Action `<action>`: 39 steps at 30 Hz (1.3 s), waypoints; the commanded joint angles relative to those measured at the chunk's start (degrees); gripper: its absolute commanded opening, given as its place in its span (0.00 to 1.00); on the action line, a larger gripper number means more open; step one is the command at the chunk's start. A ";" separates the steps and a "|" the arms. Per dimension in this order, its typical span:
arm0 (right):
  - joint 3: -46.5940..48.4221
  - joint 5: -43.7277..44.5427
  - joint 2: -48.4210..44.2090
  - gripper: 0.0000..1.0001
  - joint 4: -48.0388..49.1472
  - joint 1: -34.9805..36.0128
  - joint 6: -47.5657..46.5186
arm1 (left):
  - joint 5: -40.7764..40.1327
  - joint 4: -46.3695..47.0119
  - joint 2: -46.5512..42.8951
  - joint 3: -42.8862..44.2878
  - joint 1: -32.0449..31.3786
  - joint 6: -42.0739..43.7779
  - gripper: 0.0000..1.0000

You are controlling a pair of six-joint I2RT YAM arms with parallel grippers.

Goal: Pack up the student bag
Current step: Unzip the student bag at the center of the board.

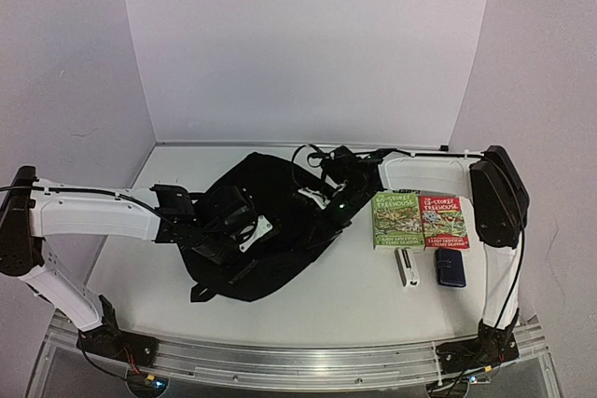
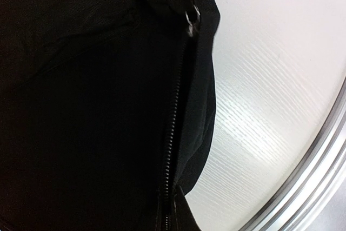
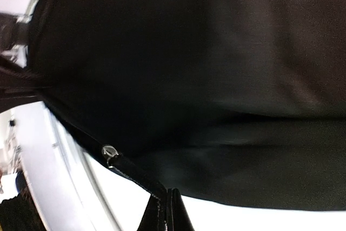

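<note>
Left gripper (image 1: 250, 228) clamped shut on student bag (image 1: 266, 174) zip edge, arm stretched in low from frame left. Right gripper (image 1: 332, 209) pinched bag's right edge, arm folded in from frame right. Bag lay mid-frame on table (image 1: 326, 309).

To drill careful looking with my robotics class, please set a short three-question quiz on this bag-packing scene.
1. How many items lie on the table to the right of the student bag?
2. True or false: both books are already inside the bag.
3. What is the left claw shut on? A) the bag's zip edge B) a book C) nothing

Key
1. Five: green book, red book, white item, dark-blue case, partly hidden item behind the books.
2. False; they lie side by side on the table.
3. A
</note>
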 commanded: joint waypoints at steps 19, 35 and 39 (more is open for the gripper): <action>8.10 27.94 8.02 0.00 -1.27 -9.03 -5.62 | -0.28 -2.19 -1.12 -0.78 -0.91 -2.98 0.00; 5.33 18.53 1.66 0.00 -5.92 -2.98 -4.35 | -5.04 1.09 4.73 1.30 -1.17 -5.61 0.00; 9.33 26.14 7.73 0.00 -6.42 -10.87 -7.18 | -4.43 1.07 2.13 -0.90 -1.17 -8.15 0.00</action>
